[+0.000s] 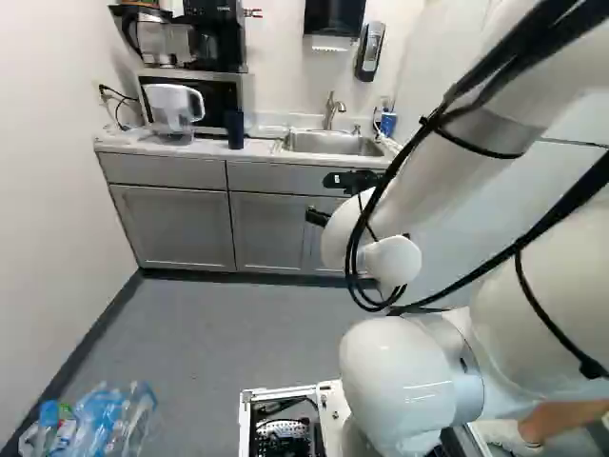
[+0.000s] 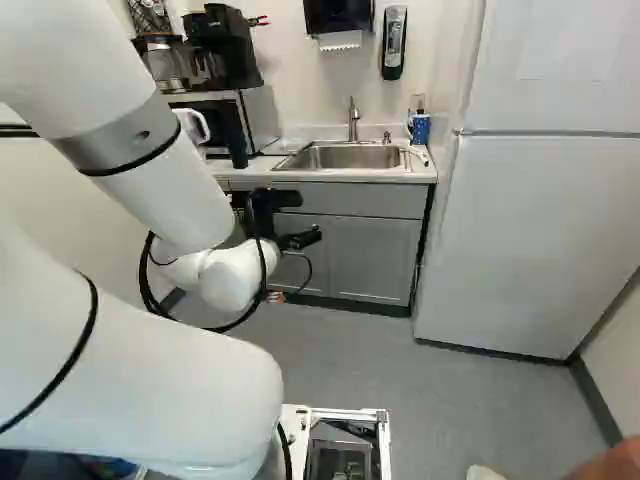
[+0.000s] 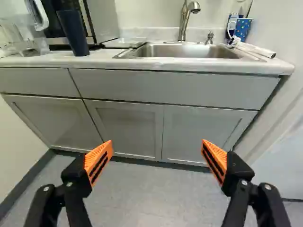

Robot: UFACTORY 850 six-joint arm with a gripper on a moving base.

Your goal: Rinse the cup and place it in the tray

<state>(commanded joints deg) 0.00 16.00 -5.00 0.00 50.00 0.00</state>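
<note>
You're at the pick-up, it looks like: tall dark-blue cylindrical cup [image 3: 73,32] on the white counter [image 3: 165,65], left of the steel sink [image 3: 189,52]. Orange-padded black hand [image 3: 157,144] wide open, empty, short of the sink; next, raise it and swing left.

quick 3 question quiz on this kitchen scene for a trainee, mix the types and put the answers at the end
1. True or false: the faucet rises behind the sink.

2. Where does the tall dark cup stand?
a) in the sink
b) on the counter
c) on the floor

3. Fill in the missing word: the tool is ____, with nothing held between its orange pads.

Key: 1 true; 2 b; 3 open
</note>
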